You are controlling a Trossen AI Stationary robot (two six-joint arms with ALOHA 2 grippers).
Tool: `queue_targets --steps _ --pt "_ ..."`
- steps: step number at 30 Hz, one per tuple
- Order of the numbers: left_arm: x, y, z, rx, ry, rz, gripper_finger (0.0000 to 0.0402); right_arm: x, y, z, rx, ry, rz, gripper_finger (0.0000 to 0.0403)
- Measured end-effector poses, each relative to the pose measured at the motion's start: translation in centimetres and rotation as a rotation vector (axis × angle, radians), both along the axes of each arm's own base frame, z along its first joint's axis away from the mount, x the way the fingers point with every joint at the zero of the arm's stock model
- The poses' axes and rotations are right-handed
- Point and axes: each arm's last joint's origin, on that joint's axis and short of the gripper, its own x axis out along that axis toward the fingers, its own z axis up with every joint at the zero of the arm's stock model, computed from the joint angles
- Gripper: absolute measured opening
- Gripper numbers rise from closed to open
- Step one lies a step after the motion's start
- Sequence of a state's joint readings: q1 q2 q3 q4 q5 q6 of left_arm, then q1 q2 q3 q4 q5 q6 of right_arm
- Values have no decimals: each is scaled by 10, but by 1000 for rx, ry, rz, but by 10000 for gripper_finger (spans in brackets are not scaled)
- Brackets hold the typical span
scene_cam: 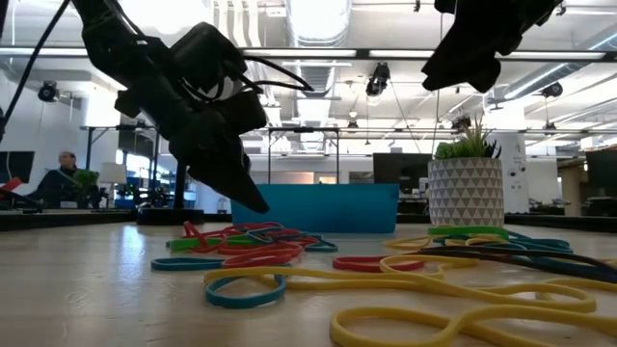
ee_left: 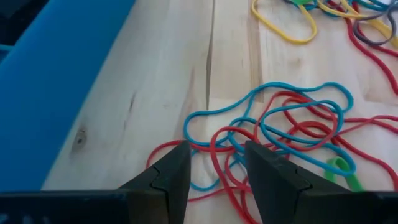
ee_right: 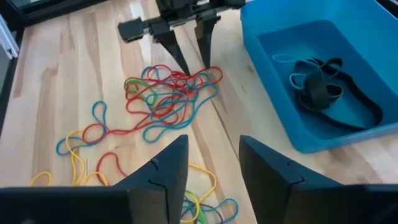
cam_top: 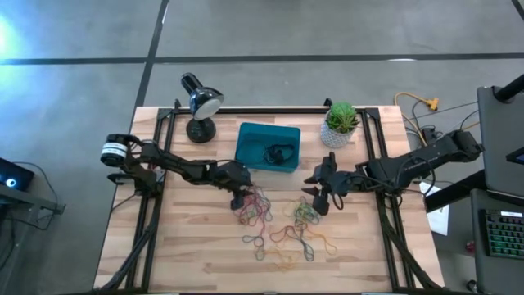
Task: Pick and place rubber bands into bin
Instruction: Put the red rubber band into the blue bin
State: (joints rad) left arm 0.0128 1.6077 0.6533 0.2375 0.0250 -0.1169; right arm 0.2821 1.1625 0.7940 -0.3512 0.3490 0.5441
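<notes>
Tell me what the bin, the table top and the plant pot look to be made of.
Bin: likely moulded plastic, smooth teal walls with rounded corners and soft sheen.
Table top: pale wood planks, visible grain and seams, matte.
Plant pot: white with a faceted triangle relief; ceramic or plastic, cannot tell which.

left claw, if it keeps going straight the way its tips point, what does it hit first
Most likely the red and blue rubber bands tangled on the table right at the open left claw tips; depth is hard to judge, but nothing else lies in between.
</notes>
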Motion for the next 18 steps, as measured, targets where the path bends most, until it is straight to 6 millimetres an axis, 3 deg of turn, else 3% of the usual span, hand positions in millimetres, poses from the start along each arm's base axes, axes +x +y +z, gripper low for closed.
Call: queue_targets --steps 18 --pt "1 0 1 24 -19 -3 134 1 0 2 -17 -21 -9 108"
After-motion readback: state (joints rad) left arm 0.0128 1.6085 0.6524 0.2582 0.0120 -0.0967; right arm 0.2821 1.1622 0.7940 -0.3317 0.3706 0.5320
